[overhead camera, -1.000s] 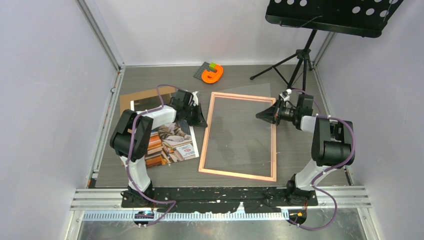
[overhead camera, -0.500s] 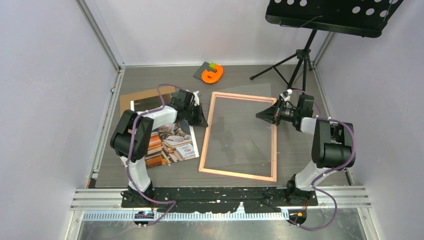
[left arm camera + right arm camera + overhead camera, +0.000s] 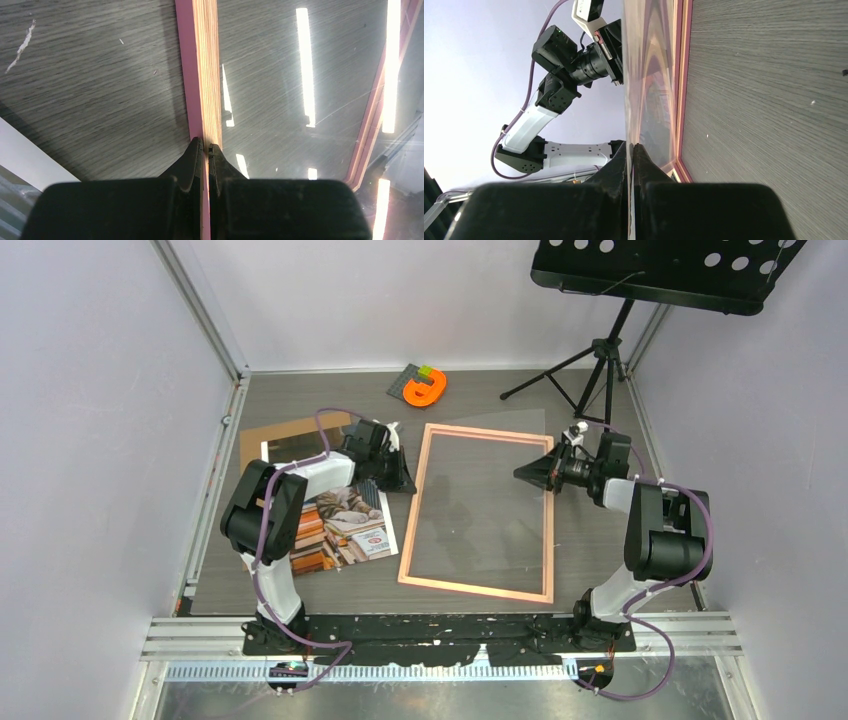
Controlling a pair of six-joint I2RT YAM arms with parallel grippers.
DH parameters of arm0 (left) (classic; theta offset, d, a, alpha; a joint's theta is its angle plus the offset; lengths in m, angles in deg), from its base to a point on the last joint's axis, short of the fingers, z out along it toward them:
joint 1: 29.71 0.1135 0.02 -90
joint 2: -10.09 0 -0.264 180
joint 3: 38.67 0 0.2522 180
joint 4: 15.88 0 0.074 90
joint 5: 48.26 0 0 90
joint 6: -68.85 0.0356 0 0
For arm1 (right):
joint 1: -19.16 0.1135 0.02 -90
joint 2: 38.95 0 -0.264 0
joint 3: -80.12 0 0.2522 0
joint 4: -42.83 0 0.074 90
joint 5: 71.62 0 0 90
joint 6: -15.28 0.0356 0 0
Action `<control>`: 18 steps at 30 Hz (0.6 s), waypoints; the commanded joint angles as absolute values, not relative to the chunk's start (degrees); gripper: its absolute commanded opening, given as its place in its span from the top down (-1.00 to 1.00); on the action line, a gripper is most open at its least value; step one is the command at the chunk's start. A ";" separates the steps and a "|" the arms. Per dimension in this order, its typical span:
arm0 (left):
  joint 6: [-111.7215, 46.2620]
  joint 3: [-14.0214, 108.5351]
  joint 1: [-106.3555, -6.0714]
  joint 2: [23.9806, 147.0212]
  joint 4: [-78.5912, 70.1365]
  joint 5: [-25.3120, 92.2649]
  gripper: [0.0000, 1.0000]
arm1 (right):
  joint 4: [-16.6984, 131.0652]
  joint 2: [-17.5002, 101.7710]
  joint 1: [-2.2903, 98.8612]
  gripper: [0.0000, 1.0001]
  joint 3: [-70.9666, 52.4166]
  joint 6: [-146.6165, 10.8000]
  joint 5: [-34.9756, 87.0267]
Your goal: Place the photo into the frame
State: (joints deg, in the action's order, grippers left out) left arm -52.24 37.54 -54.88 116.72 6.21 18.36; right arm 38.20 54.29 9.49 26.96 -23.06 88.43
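Farthest left on the grey wood-grain surface, the large rectangular paper photo of a cat on stacked books lies flat and face up. It is partly hidden under the left arm, and a plain brown backing board shows at its far side. Its long axis runs near to far, roughly parallel to the long sides of the thin pink rectangular frame just to its right.

The left jaws are clenched on the frame's left rail, towards its far end. Across the opening, the right jaws are clenched on the thin edge of the clear pane, which appears tilted up off the right rail.

So the photo must travel rightward over the left rail. The left arm is much the nearer, but it would have to release the rail first.
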 commanded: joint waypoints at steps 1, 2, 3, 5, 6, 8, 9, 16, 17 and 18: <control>-50.91 37.31 -56.08 117.19 6.09 21.28 1.00 | 36.55 51.29 8.95 0.89 27.27 -22.26 88.86; -50.86 37.37 -56.15 117.17 6.00 21.43 1.00 | 36.55 51.22 8.87 0.89 27.54 -22.26 88.78; -50.80 37.39 -56.17 117.19 6.13 21.49 1.00 | 36.55 51.09 8.74 0.89 27.70 -22.30 88.54; -50.86 37.49 -56.21 117.28 6.14 21.52 1.00 | 36.63 50.93 8.66 0.88 27.85 -22.48 88.30; -50.82 37.49 -56.25 117.25 6.09 21.56 1.00 | 36.63 50.95 8.64 0.88 28.01 -22.50 88.28; -50.85 37.59 -56.26 117.36 6.21 21.57 1.00 | 36.58 50.85 8.50 0.89 28.38 -22.55 88.03; -50.82 37.62 -56.26 117.33 6.22 21.58 1.00 | 36.52 50.81 8.39 0.89 28.52 -22.58 87.78; -50.85 37.78 -56.28 117.51 6.34 21.58 1.00 | 34.94 50.30 8.14 0.89 30.27 -22.52 86.57; -50.81 37.80 -56.31 117.51 6.27 21.57 1.00 | 34.45 50.19 8.11 0.89 30.66 -22.48 86.45; -50.77 37.80 -56.29 117.52 6.31 21.58 1.00 | 34.27 50.07 8.09 0.89 30.85 -22.31 86.25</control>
